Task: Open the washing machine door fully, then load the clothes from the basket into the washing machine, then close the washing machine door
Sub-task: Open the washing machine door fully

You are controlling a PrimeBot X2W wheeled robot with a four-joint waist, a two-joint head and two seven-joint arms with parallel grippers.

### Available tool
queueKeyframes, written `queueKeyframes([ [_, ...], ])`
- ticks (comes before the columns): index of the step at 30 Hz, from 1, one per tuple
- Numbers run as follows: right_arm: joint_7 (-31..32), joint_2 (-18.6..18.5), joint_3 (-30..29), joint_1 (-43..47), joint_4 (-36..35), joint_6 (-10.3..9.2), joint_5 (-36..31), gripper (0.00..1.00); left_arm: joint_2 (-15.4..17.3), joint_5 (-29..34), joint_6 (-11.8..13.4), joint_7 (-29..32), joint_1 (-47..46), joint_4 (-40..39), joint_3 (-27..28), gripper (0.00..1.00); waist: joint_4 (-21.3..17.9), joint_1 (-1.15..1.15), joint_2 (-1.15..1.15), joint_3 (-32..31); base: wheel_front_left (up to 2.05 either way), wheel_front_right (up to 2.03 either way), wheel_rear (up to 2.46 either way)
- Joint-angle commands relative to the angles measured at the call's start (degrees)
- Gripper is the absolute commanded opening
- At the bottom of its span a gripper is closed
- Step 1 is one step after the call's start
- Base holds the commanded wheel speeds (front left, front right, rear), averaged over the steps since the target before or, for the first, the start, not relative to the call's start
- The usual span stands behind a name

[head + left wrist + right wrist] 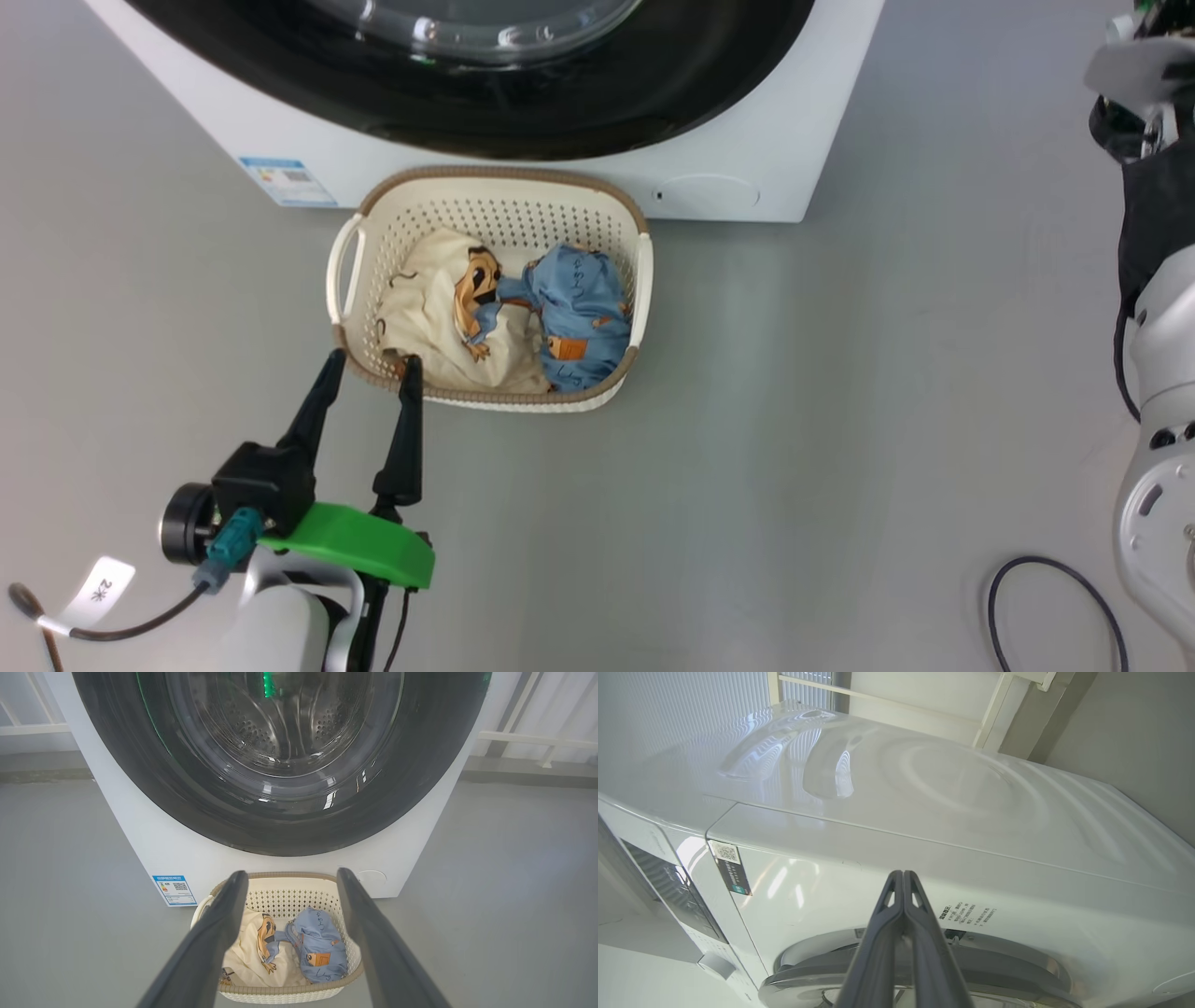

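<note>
Hovering spread left claw at basket; right claw pinched shut; washing machine door cropped.

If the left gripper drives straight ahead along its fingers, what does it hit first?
Most likely the slightly open washing machine door; the left gripper seems to ride above the basket, though height is unclear.

Soft daylight comes through blinds behind the washing machine, striping its glossy top with glare. Shadows on the floor are faint. Highlights streak the washing machine door. Wrist views bow at their edges; the left gripper looks blurred.
</note>
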Motion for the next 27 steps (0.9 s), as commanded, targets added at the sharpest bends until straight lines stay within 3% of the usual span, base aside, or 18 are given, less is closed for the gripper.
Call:
queueKeyframes([
  [1, 1.5, 0.7, 0.8, -3.0, -0.6, 0.09, -0.4, 0.00, 0.8, -0.7, 0.5, -0.4, -1.5, -1.3, 1.4, 1.00, 1.0, 0.00, 0.00, 1.5, 0.00, 0.00, 0.00],
  [13, 10.4, 1.9, 3.4, -7.5, 1.3, 0.09, -2.9, 0.00, 0.8, -2.6, 1.7, -0.4, -2.9, -1.5, -0.9, 1.00, 2.5, 0.00, 0.00, 4.3, 0.00, 0.00, 0.00],
  [27, 12.9, 2.0, 2.6, -11.3, 2.8, 0.09, -6.8, 0.00, 0.8, -4.1, 2.4, -0.4, -4.3, -2.3, -2.4, 1.00, 3.9, 0.00, 0.00, 7.8, 0.00, 0.00, 0.00],
])
